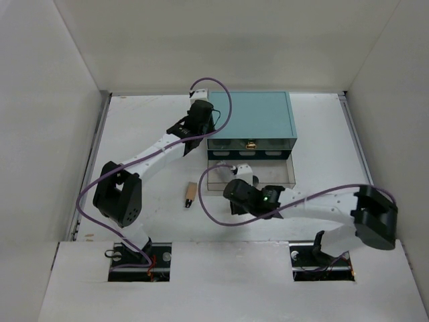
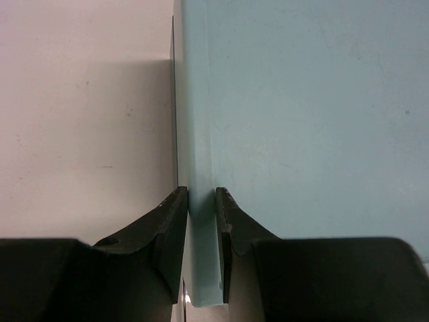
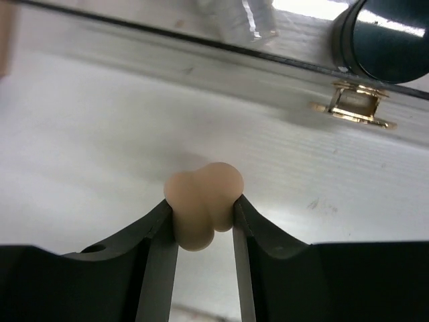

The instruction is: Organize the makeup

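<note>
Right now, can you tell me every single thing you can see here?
teal box: one, teal, far middle of the table
clear drawer: one, see-through, pulled out in front of the box
tan tube: one, tan, lying on the table left of the drawer
peach sponge: one, peach, squeezed between the right gripper's fingers
black jar: one, black, behind a clear panel
gold handle: one, gold, on that panel
table: one, white, under everything
left gripper: one, black, shut on the teal box's edge
right gripper: one, black, shut on the sponge
</note>
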Motion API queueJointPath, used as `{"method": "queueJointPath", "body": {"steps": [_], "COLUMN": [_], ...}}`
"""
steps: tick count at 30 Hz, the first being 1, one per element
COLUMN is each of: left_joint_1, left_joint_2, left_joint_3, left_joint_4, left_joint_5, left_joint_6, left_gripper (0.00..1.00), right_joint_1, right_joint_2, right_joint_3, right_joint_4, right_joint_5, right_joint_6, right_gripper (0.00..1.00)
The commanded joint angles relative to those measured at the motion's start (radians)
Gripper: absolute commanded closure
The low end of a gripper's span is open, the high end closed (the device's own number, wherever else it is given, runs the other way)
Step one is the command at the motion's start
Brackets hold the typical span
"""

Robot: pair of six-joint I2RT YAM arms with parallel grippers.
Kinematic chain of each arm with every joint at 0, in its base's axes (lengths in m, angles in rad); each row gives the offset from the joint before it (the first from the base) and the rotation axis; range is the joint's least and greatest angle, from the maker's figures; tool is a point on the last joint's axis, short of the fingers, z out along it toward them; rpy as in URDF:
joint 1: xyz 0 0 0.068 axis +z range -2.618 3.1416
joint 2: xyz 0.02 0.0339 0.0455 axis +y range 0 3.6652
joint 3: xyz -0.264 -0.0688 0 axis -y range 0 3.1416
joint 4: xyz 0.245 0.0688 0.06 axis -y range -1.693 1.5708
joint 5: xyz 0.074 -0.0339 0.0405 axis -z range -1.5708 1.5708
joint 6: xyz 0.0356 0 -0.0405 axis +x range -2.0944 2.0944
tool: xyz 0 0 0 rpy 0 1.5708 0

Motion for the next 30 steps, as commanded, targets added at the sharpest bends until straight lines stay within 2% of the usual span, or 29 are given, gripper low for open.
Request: {"method": "queueJointPath", "body": {"steps": [1,5,12,15,17,20,24,27,30], "left_joint_1": [-0.051,-0.054,-0.057,-0.057,-0.056,-0.051,-0.05,-0.048,-0.044], "left_joint_2": [0.064,0.07,0.072,0.064,0.059,0.053,0.052,0.052,0.049], "left_joint_3": [-0.016,-0.015,-0.013,-0.012,-0.01,-0.01,-0.012,-0.012,-0.013], "left_joint_4": [-0.159,-0.159,-0.159,-0.16,-0.16,-0.16,-0.162,-0.162,-0.165], "left_joint_5": [0.104,0.104,0.095,0.093,0.093,0.087,0.085,0.091,0.093], "left_joint_6": [0.005,0.003,0.002,0.002,0.002,0.0,0.0,0.0,0.005], "left_gripper": [0.85,0.85,0.85,0.85,0.85,0.85,0.85,0.85,0.85], "right_joint_1": [0.024,-0.069,-0.269,-0.291,-0.269,-0.2,-0.075,0.03,0.079], "right_joint_2": [-0.154,-0.205,-0.033,0.025,0.021,-0.022,-0.059,0.008,0.106], "right_joint_3": [0.066,0.095,0.176,0.245,0.272,0.269,0.236,0.271,0.344], "right_joint_4": [-0.025,0.018,0.138,0.12,0.104,0.1,0.104,0.096,0.119], "right_joint_5": [0.017,0.008,-0.001,0.011,0.017,0.023,-0.006,-0.035,-0.02], "right_joint_6": [-0.056,-0.174,-0.314,-0.354,-0.38,-0.409,-0.403,-0.345,-0.305], "right_gripper": [0.61,0.58,0.49,0.29,0.14,0.07,0.06,0.05,0.05]}}
